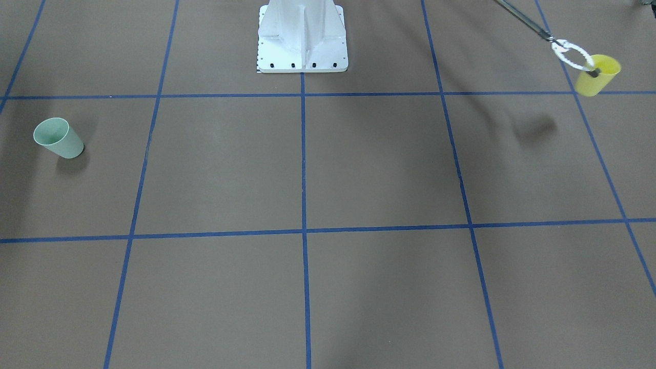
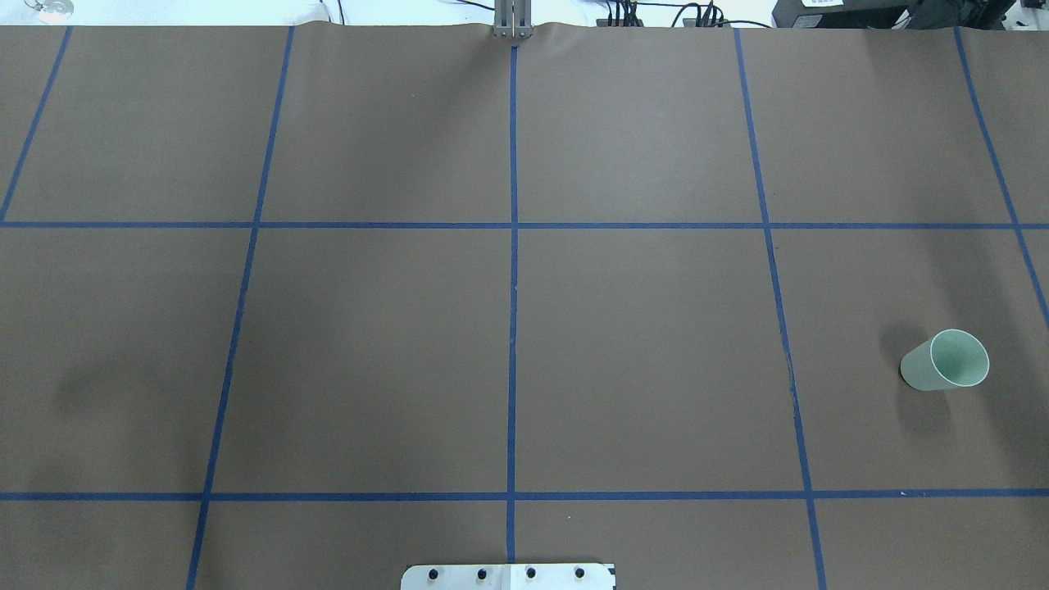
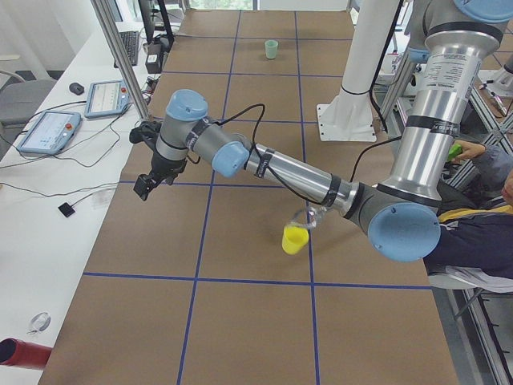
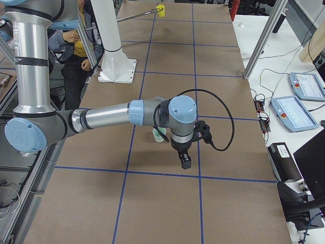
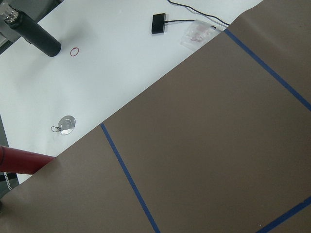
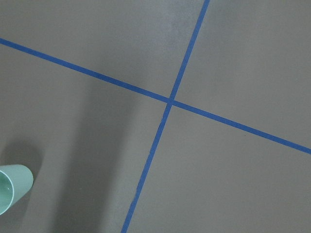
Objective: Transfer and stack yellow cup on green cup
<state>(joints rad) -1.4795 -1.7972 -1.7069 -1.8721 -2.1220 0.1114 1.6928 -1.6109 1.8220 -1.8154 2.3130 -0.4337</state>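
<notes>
The yellow cup (image 1: 597,75) hangs above the table (image 1: 359,169) at the robot's left end, held at its rim by a person's long stick (image 1: 524,18). The green cup (image 1: 58,137) stands upright far to the right. The left tool (image 3: 145,188) is open; whether the right tool (image 4: 186,163) is open cannot be told. The long carry across could likely end in a drop.

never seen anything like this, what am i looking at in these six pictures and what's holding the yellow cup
This is a robot with two jointed arms at a brown table. Two pictures look down on the table from opposite sides, two look along it from its ends, and two come from cameras on the wrists. The green cup stands on the table by the right arm. The yellow cup is held not by the robot but by a long grabber stick, reaching in near the left arm from the side where a person is.
</notes>
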